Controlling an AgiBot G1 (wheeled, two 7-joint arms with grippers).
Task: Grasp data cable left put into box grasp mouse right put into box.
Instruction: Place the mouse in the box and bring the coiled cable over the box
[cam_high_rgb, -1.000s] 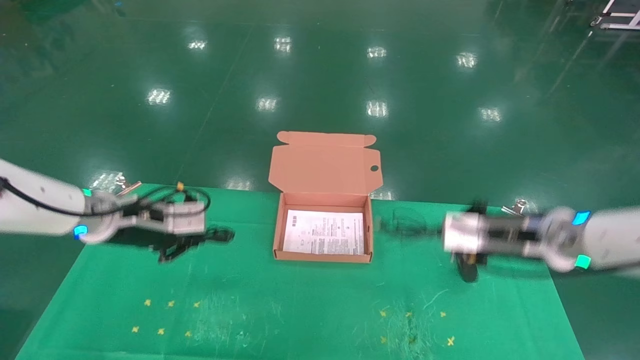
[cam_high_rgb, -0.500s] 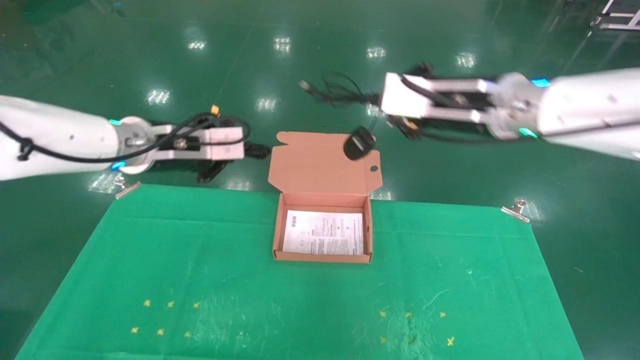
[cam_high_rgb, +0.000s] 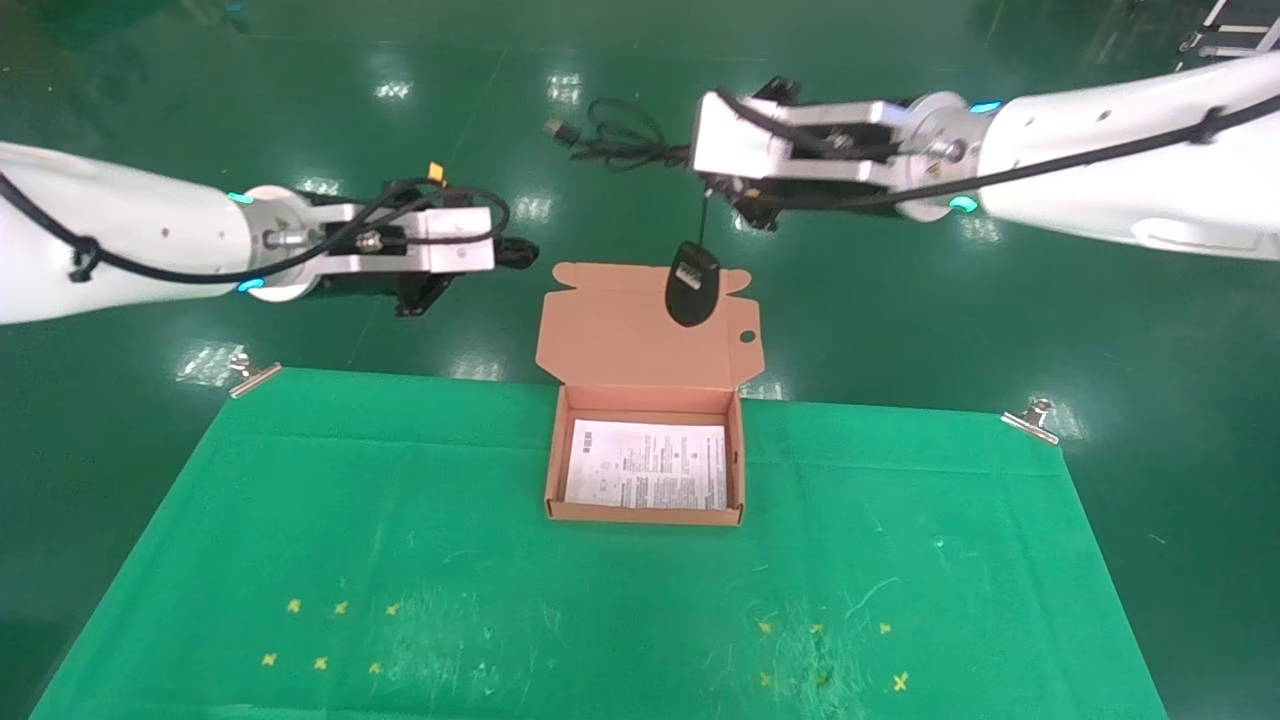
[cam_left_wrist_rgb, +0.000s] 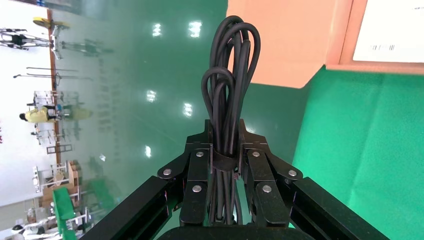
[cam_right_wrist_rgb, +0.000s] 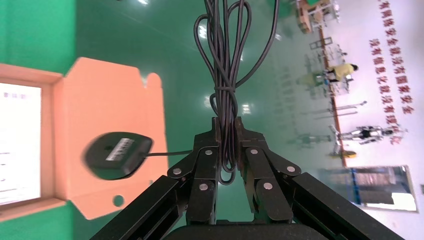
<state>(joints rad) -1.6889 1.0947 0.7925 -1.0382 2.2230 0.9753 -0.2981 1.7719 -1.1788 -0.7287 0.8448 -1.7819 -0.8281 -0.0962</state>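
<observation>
Both arms were raised above the far edge of the table, reaching toward each other. The left gripper (cam_left_wrist_rgb: 224, 150) was clamped tight around its load; the right gripper (cam_right_wrist_rgb: 226, 131) was likewise pinched closed.

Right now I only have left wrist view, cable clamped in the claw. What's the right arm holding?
Observer: Right claw is shut on the bundled cord; the mouse dangles below it, label showing.
Operator: Mouse over the box?
Observer: It hangs in front of the open lid, not over the tray of the box.
Operator: And my arm?
Observer: Left claw is raised left of the lid, past the table's far edge, with the cable pointing at the lid.
</observation>
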